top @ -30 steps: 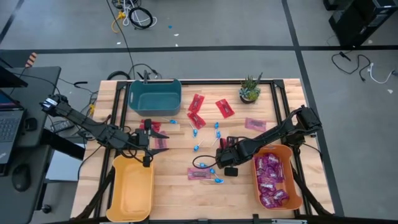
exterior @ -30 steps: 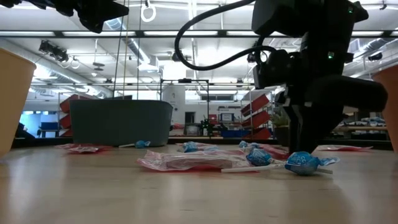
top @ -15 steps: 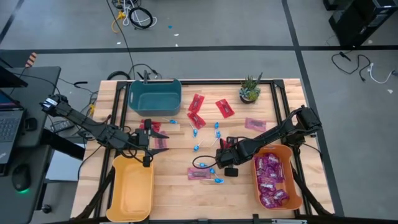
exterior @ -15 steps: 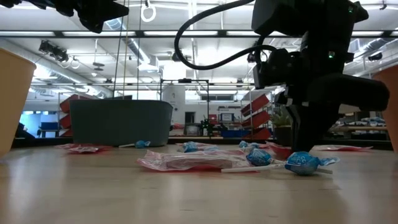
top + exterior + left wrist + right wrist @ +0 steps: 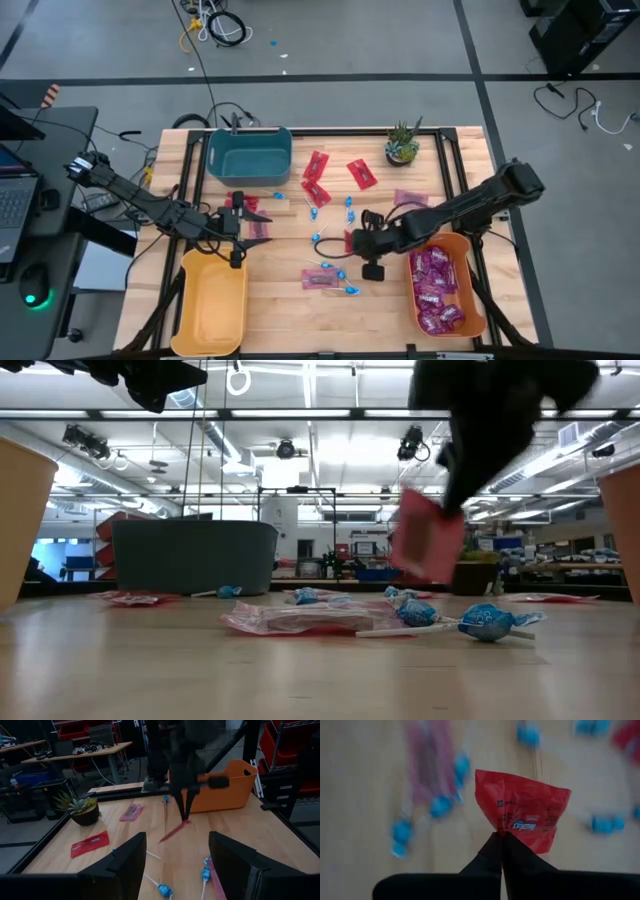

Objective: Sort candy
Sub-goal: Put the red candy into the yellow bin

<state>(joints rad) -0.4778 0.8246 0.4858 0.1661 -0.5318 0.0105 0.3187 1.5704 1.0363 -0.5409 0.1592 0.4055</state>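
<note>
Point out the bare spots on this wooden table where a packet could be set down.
Bare wood lies along the near edge between the yellow plastic bin and the orange plastic bin, and between the teal plastic bin and the small potted plant. The middle is crowded with blue lollipops and red packets.

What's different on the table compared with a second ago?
The right gripper has shut on a flat red candy packet and lifted it clear of the wooden table; in the low view the packet hangs in the air where the gripper earlier stood low. The left gripper waits open above the yellow bin, unmoved. The other sweets and bins lie as before.
</note>
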